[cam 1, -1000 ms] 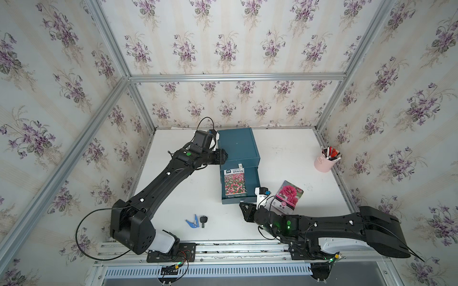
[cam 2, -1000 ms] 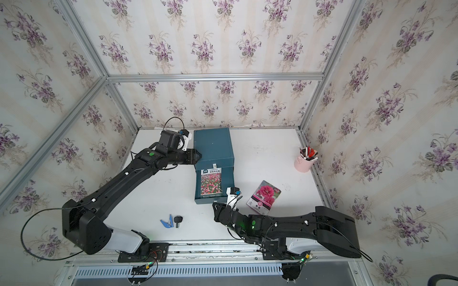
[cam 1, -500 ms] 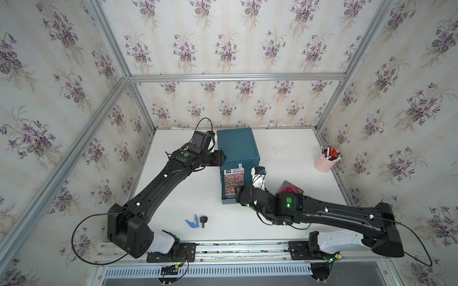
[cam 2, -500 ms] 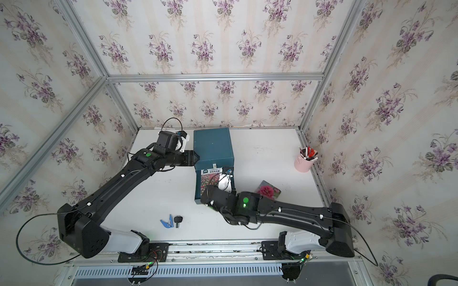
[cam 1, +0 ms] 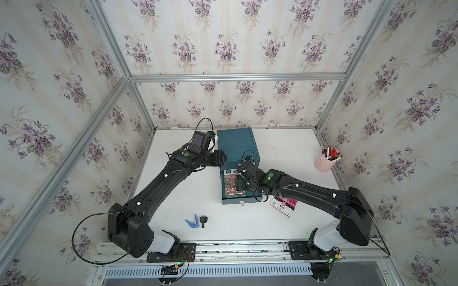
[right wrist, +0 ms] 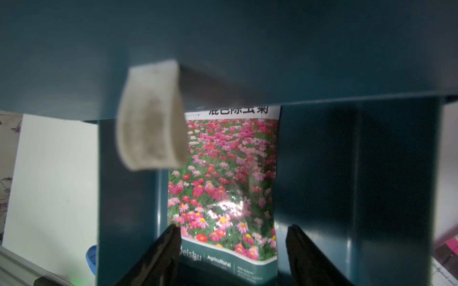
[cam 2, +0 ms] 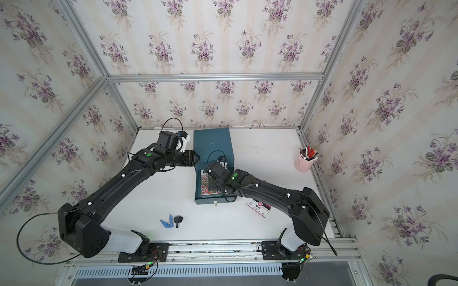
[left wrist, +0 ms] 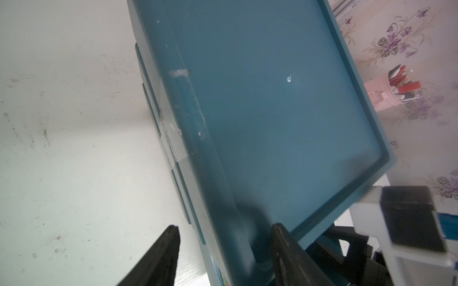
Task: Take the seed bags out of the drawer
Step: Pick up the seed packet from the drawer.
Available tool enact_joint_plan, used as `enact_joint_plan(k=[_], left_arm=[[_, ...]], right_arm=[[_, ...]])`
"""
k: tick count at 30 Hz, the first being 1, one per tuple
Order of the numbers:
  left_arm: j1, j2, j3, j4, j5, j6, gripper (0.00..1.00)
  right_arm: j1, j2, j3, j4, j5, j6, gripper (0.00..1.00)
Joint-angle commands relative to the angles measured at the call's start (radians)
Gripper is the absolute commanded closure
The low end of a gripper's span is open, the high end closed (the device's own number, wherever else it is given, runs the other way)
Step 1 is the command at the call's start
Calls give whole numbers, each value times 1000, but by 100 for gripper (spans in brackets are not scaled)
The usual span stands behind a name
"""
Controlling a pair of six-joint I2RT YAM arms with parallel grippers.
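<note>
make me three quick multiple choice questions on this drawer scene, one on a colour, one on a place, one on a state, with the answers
1. What colour is the cabinet?
A. teal
B. red
C. yellow

2. Relative to the open drawer, where does the magenta-bloom seed bag lie?
A. inside it
B. on the white table beside it
C. on top of the cabinet

3. How do the jaws of the right hand stand?
A. open, over the flower-field seed bag
B. shut on that bag
C. shut on the drawer's front

Answers:
1 A: the cabinet reads teal in both top views.
2 B: both top views show it flat on the table, outside the drawer's wall.
3 A: the right wrist view shows the jaws apart, with the bag lying in the drawer and nothing pinched.
</note>
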Motion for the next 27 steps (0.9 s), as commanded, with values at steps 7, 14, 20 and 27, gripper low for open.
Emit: enact_joint_plan(k=[7,14,20,27], left_arm=[[-1,12,-22,-57,17,31,38],[0,15,-29,-54,36,37,38],[-1,19,-37,-50,35,39,38],[-1,15,-40,-60,-10,40,39]], right_arm=[[-6,86,-21,92,69,53,32],[-5,109,-50,201,-2,71,46],[-4,92,-44,225,-7,77,88],[21,38,11,177,34,69,100]])
